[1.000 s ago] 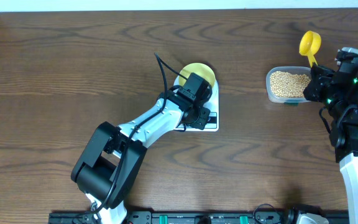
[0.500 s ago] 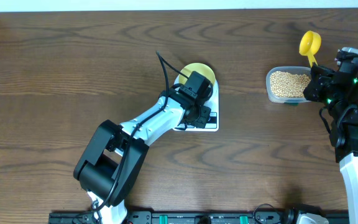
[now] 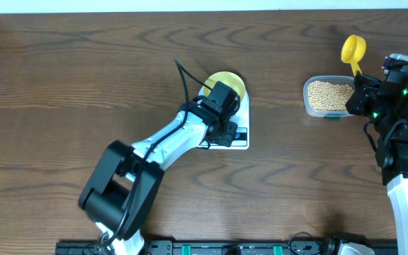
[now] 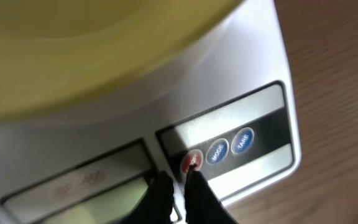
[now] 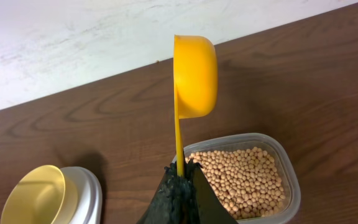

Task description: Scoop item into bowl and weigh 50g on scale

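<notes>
A dark wood-grain table (image 3: pixel 62 85) fills the overhead view, with a white scale (image 3: pixel 244 144) near its centre. The pale yellow bowl (image 3: pixel 229 79) sits on the scale's platform at the 12 o'clock end, with the display and buttons at the 6 o'clock end. The left gripper (image 4: pixel 178 186) hangs over that button strip. Its jaws are drawn almost together and hold nothing, and one fingertip appears to rest on the red button (image 4: pixel 192 161), though the blurred wrist view leaves contact unsure. At about 3 o'clock from the scale and well apart from it, a clear plastic tub (image 3: pixel 307 99) holds the beige beans (image 3: pixel 330 95). The right gripper (image 5: pixel 182 171) is clamped on the handle of a yellow scoop (image 5: pixel 194 74), which stands upright above the tub's 12 o'clock rim. Its cup is raised mostly against the dark table.
</notes>
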`<action>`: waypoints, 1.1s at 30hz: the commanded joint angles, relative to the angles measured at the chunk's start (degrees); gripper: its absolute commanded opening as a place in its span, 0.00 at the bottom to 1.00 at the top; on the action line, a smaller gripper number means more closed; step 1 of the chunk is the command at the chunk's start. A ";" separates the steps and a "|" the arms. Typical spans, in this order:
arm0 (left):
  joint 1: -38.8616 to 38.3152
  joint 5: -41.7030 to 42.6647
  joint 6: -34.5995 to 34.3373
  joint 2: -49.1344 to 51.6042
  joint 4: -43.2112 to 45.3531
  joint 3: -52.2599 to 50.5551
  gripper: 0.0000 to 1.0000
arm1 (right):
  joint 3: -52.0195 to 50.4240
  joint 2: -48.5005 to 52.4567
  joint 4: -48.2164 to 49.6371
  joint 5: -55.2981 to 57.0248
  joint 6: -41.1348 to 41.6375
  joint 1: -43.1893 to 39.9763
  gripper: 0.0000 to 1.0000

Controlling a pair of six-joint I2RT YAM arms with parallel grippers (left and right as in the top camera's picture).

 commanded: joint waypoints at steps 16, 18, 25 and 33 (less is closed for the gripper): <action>13.86 -1.38 -8.39 -20.90 -4.31 -0.50 0.43 | 1.01 0.37 -0.90 -0.13 -3.87 -0.31 0.01; 15.26 -1.38 -8.39 -20.85 -5.66 -0.59 0.43 | 1.01 0.37 -0.87 -0.13 -3.85 -0.31 0.01; 16.24 -1.38 -8.44 -20.41 -6.38 -0.66 0.36 | 1.01 0.37 -0.87 -0.09 -3.87 -0.31 0.01; 14.56 -0.48 -9.44 -20.41 -6.45 -0.66 0.07 | 1.01 1.03 -0.83 -0.11 -3.85 -0.31 0.01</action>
